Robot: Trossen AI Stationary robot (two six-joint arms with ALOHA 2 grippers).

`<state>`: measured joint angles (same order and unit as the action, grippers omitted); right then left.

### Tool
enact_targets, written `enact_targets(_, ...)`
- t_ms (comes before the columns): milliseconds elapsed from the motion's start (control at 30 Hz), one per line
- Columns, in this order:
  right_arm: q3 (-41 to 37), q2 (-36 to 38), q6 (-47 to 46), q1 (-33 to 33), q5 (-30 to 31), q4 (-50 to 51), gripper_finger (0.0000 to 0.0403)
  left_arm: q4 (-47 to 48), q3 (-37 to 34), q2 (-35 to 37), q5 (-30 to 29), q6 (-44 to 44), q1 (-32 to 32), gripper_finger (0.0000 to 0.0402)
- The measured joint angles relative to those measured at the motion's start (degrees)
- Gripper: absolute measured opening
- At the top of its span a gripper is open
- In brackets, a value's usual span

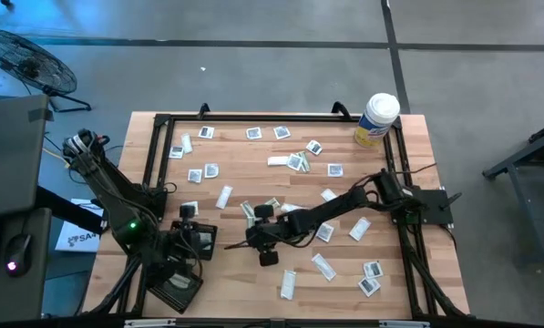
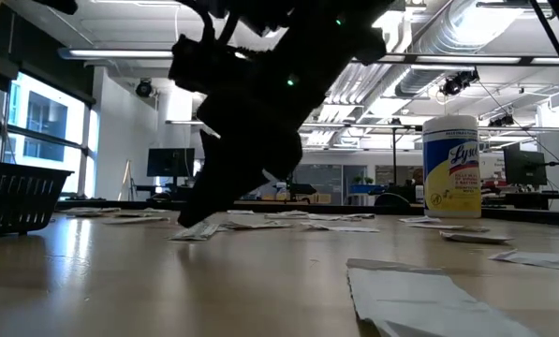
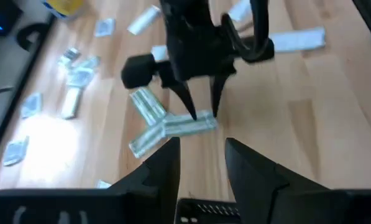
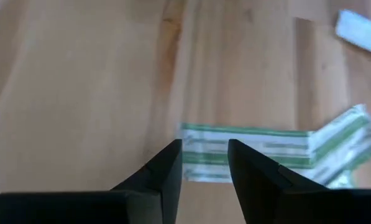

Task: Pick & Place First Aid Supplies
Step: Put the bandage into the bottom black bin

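Right gripper (image 3: 202,111) over a green-striped packet (image 3: 184,126) near the desk's (image 1: 253,273) middle.

Jaws part open astride its end, not yet gripping. Packet looks light, thin, floppy — take it at an edge (flat on wood, likely to slip). Left gripper (image 3: 201,162) waits beside, jaws apart and empty.

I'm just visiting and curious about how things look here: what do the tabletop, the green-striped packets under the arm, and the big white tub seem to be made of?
The tabletop looks like pale wood planks with a smooth finish: grain and seams show. The green-striped packets seem to be thin paper wrappers, flat, matte, with printed stripes; possibly a coated paper. The white tub looks like smooth plastic with a glossy printed yellow label.
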<state>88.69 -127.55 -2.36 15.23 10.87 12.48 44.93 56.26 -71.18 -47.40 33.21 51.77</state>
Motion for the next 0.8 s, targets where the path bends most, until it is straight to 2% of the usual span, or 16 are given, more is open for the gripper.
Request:
enact_targets(167, 0.0, -0.9, 0.9, -0.4, -3.4, -0.2, 0.01, 0.1, 0.0, 0.0, -5.8, 0.0, 0.0, 0.0124)
enact_targets(467, 0.0, -1.0, 1.1, -0.6, -3.2, 0.7, 0.007, -1.8, -0.4, -0.2, -7.6, 0.1, 0.0, 0.0124)
enact_targets(800, -0.3, -1.0, -0.3, -1.8, -4.0, 2.2, 0.0005, -7.9, -6.1, -0.2, -10.6, 0.0, -0.1, 0.0124)
